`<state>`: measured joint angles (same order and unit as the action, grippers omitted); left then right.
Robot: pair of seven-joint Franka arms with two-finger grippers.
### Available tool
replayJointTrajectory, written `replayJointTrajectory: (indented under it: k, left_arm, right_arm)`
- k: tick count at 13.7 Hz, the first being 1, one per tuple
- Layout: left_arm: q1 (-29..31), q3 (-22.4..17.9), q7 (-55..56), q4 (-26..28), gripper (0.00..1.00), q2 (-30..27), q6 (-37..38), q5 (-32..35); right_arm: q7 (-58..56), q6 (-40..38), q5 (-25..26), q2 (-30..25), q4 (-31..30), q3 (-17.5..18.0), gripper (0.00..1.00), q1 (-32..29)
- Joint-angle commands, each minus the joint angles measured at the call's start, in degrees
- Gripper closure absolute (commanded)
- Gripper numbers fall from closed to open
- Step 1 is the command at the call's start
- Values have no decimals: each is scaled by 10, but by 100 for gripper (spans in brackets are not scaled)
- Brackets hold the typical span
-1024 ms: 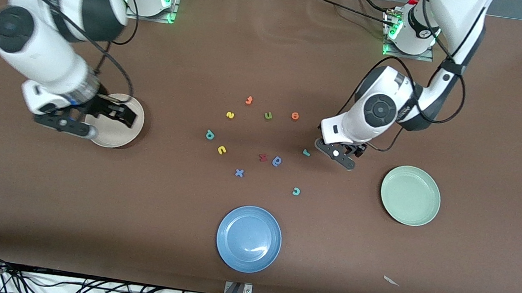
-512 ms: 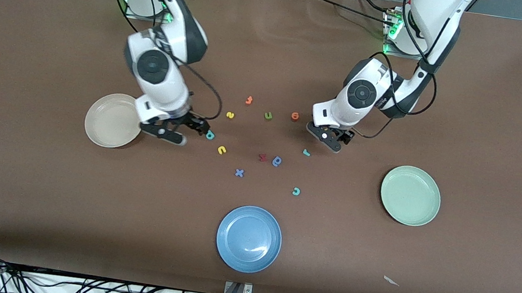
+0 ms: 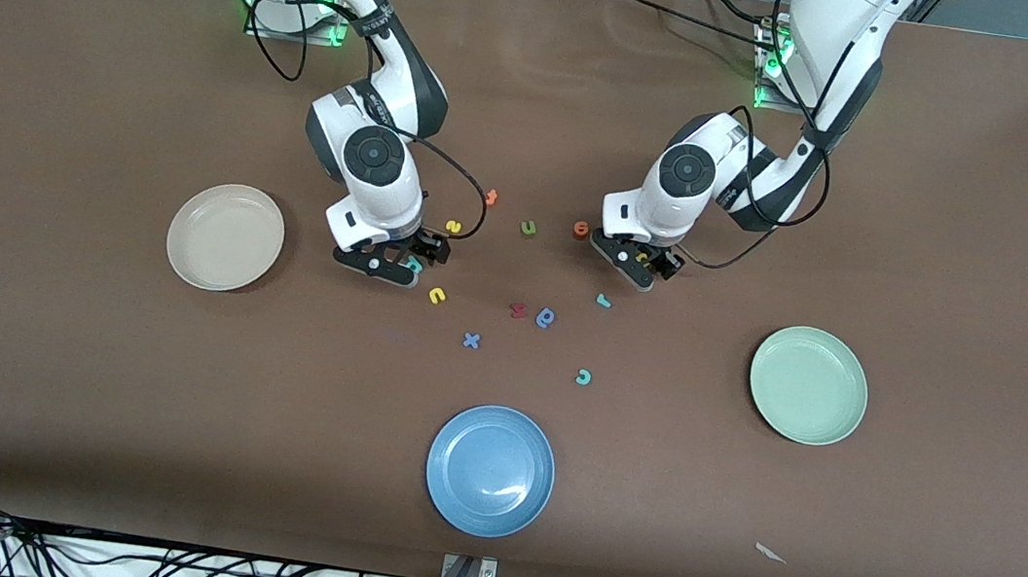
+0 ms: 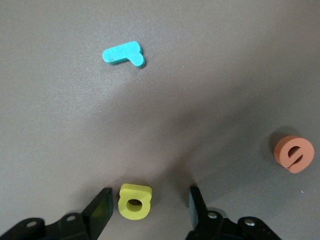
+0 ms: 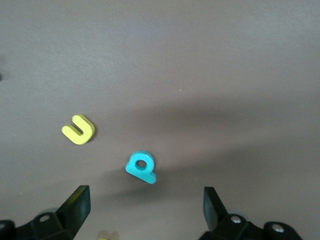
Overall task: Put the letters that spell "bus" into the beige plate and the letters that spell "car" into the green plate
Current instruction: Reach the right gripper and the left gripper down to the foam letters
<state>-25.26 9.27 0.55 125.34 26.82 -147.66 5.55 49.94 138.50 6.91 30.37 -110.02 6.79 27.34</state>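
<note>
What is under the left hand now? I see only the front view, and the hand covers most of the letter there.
Observer: In the left wrist view the yellow a lies flat between the open fingers of the left hand. Neither finger touches it, and it lies closer to one of them.
Operator: And is the right hand already on its letter?
Observer: No. In the right wrist view the right hand is open over the teal b, which lies flat with a clear gap to each finger.
</note>
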Motion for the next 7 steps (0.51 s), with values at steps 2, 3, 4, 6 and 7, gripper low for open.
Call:
replayJointTrajectory:
  k: [2,3,4,6,7]
  left_arm:
    - [0,-3,9,-4,93,5,-5,22]
    - [1,-3,8,-4,100,2,-2,22]
    - [1,-4,8,-6,100,1,3,22]
    - [5,-4,8,-7,100,-10,11,22]
    - [7,-5,8,-15,100,-22,35,22]
  right_arm:
    - [0,41,6,22,6,4,1,-6]
    - [-3,42,6,25,5,4,1,-8]
    - [-5,42,6,26,4,4,1,-9]
    - [-13,44,6,31,3,4,2,-11]
    - [-13,47,6,31,0,4,5,-14]
